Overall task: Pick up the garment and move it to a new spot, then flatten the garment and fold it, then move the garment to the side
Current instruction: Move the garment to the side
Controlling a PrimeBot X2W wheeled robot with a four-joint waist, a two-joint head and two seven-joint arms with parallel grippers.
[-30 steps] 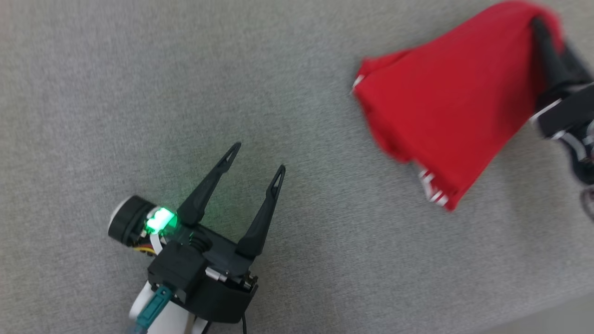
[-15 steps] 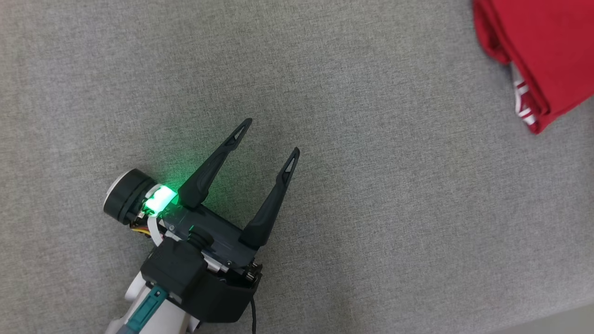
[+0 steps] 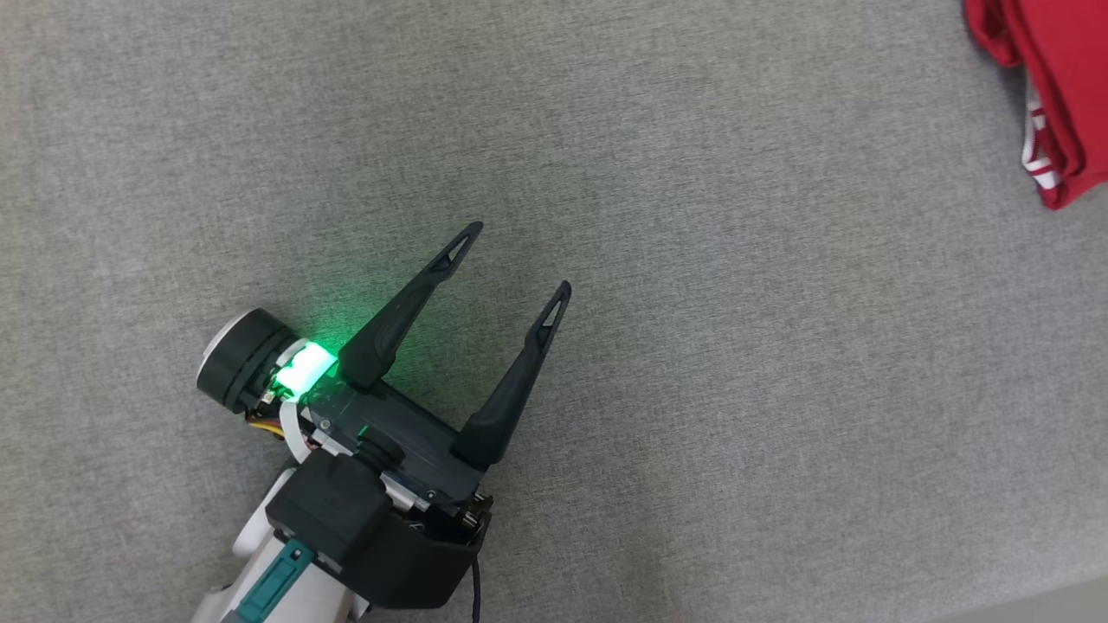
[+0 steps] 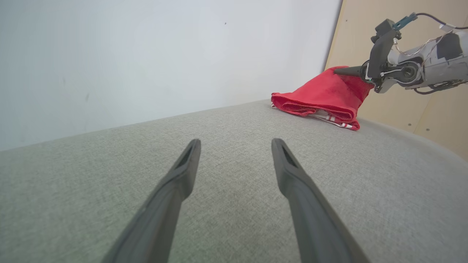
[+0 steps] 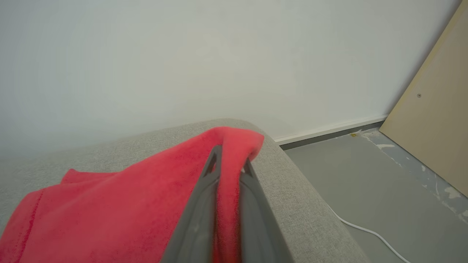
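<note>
The garment (image 3: 1069, 95) is red cloth with white-striped trim, bunched at the head view's top right edge and cut off by the frame. In the left wrist view the garment (image 4: 321, 98) rests on the far part of the grey surface, one end lifted by my right gripper (image 4: 338, 71). The right wrist view has my right gripper (image 5: 230, 160) shut on a fold of the garment (image 5: 128, 204), close to the surface's rounded edge. My left gripper (image 3: 518, 260) hovers low over bare fabric, open and empty, far left of the garment; its fingers (image 4: 182, 175) are spread wide.
A grey fabric surface (image 3: 692, 346) spreads under both arms, its edge at the head view's lower right corner. Behind it stands a white wall (image 4: 146, 54) and a tan wooden panel (image 4: 402, 109). A white cable (image 5: 365, 230) lies on the grey floor beyond the edge.
The right gripper has carried the garment far to the right, and the arm has left the head view. The left gripper stays open and has barely shifted.
</note>
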